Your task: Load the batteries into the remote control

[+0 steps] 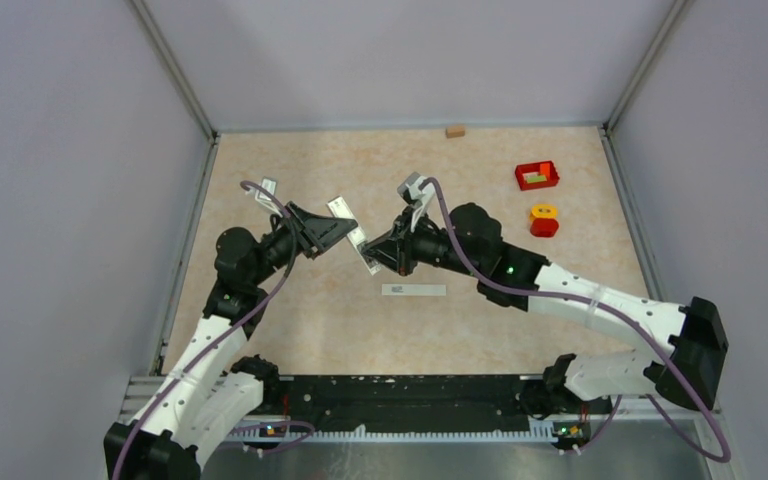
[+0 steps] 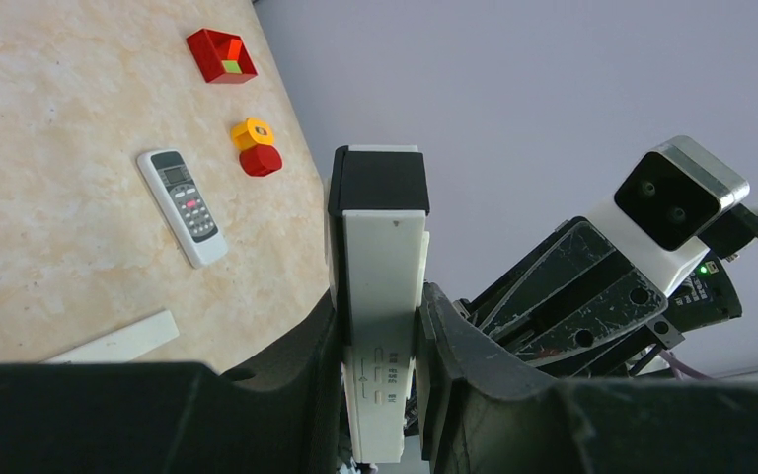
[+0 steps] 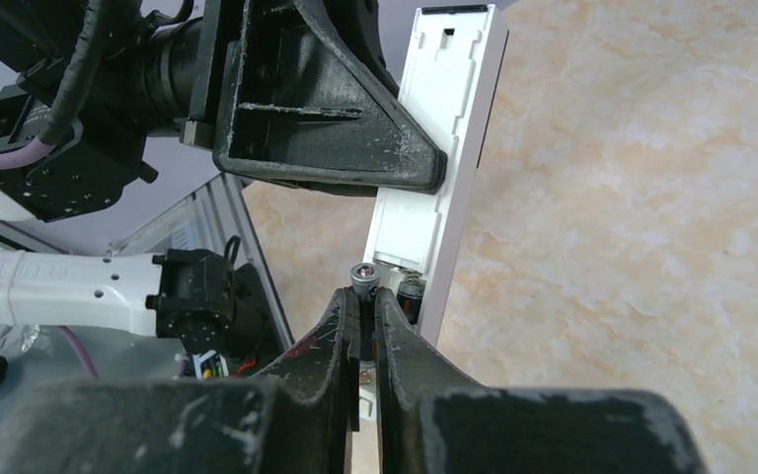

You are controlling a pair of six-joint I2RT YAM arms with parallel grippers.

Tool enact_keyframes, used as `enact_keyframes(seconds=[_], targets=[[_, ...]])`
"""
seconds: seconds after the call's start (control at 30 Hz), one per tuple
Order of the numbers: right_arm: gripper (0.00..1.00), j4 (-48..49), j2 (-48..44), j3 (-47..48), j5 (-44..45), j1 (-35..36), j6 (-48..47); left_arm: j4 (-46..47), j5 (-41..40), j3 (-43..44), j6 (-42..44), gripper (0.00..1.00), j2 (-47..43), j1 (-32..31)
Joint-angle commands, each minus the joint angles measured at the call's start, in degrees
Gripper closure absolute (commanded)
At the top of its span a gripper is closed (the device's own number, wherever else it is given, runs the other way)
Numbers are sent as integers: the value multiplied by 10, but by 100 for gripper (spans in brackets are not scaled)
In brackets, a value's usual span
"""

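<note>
My left gripper [image 1: 350, 232] is shut on the remote control [image 2: 383, 257], a white oblong with a black end, and holds it tilted above the table. Its button side does not show. The open battery bay [image 3: 424, 247] faces the right wrist camera, with one dark battery [image 3: 412, 293] seated at the bay's lower end. Beside that one, at the bay's edge, my right gripper [image 3: 362, 301] is nearly shut in front of a second battery [image 3: 360, 276] that shows a metal end. In the top view the right gripper [image 1: 385, 255] meets the remote control [image 1: 343, 210] mid-table.
A second white handset [image 2: 183, 207] with a dark screen and grey buttons lies flat on the table. A plain white bar [image 1: 413, 290] lies nearer the arm bases. At the back right are a red box [image 1: 537, 176] and a yellow-red block [image 1: 543, 220]. A tan block [image 1: 454, 131] sits by the back wall.
</note>
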Motion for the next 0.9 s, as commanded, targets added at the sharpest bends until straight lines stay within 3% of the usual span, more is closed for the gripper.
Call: enact_keyframes(seconds=[0.0,0.17,0.47,0.5,0.57,0.6,0.7,0.87], targets=[[89,-30,4,40,-1,9,-21,39,5,15,-2,100,-9,0],[72,-55,2,60,10,9,-8,32,1,16,6,100,-9,1],[61,-52,-14,78,13,9,22,18,-10,17,21,100,-13,1],[55,-54,-19,76,20,9,29,17,-12,17,24,100,-13,1],[20,-60,-35,73,66,9,70,16,-17,17,27,100,-16,1],[13,-88,-40,74,104,8,106,16,-19,17,29,100,-16,1],[8,-133,-60,64,177,6,208,18,-25,20,33,100,-17,1],[7,-39,-100,-41,197,6,367,30,-35,21,33,100,-15,1]])
